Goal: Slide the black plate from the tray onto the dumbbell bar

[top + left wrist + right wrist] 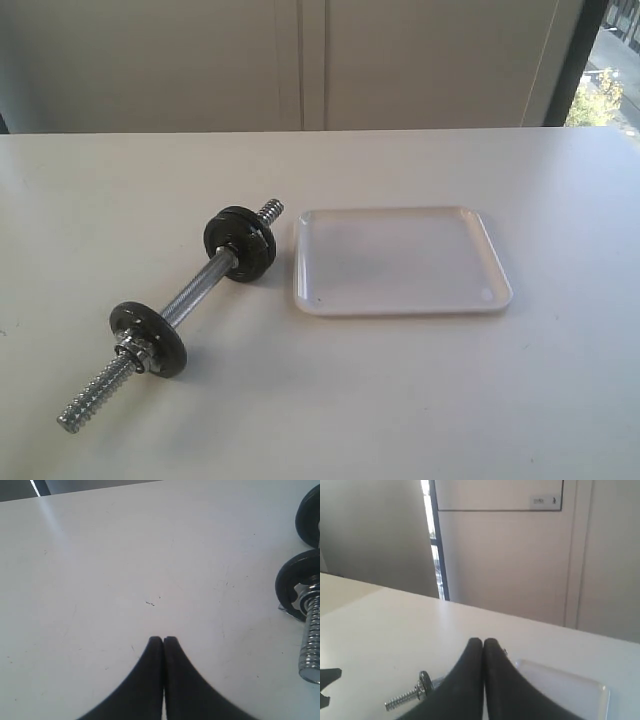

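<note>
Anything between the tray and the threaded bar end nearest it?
Nothing visible between the tray and the dumbbell bar. The tray holds nothing, though: one black plate already sits on the bar by that end, a second black plate further along.

Wide bare table [400, 400] in foreground; dumbbell bar [195, 290] close beside tray [400, 262], narrow gap.

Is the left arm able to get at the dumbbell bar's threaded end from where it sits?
Probably yes. In the left wrist view only bare table lies between the left fingers and the dumbbell bar, with nothing blocking. The fingers are shut, so they would need to open first.
</note>
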Tool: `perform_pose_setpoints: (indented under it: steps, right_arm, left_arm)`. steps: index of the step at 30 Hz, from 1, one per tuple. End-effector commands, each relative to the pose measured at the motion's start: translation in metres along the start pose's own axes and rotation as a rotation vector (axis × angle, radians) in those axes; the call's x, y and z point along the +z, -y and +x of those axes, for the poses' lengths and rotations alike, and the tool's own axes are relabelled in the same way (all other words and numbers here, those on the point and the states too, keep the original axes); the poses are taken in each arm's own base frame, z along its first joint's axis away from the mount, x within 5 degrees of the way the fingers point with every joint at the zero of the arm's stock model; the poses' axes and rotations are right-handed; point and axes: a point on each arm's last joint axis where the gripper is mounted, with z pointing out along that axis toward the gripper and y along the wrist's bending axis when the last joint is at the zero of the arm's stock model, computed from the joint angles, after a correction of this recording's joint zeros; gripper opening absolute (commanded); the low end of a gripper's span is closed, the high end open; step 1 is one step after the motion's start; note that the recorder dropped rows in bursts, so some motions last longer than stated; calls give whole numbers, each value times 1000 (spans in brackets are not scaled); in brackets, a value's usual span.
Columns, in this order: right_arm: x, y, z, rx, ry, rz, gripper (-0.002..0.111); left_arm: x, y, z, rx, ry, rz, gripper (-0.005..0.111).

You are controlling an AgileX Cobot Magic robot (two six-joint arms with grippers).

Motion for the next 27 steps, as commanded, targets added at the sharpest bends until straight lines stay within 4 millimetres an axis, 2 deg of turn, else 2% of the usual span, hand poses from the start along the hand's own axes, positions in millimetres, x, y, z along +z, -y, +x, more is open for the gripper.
perform_pose_setpoints:
  steps: [1, 5, 8, 13, 18, 27]
  right_arm:
    - [20, 14, 23, 43, 12, 108, 0]
    - [38, 33, 40, 152, 197, 196, 0]
    - [48, 48, 64, 133, 268, 281, 0]
    - [66, 72, 122, 6, 105, 438, 0]
    - [74, 84, 171, -103, -34, 506, 0]
    - [89, 95, 257, -72, -202, 499, 0]
  left_arm:
    - [0, 0, 0, -21, 6, 1, 0]
    - [0, 0, 0, -21, 6, 1, 0]
    - [0, 0, 0, -21, 6, 1, 0]
    - [0, 0, 0, -21, 6, 1, 0]
    - [0, 0, 0, -21, 6, 1, 0]
    - [0, 0, 0, -21, 6, 1, 0]
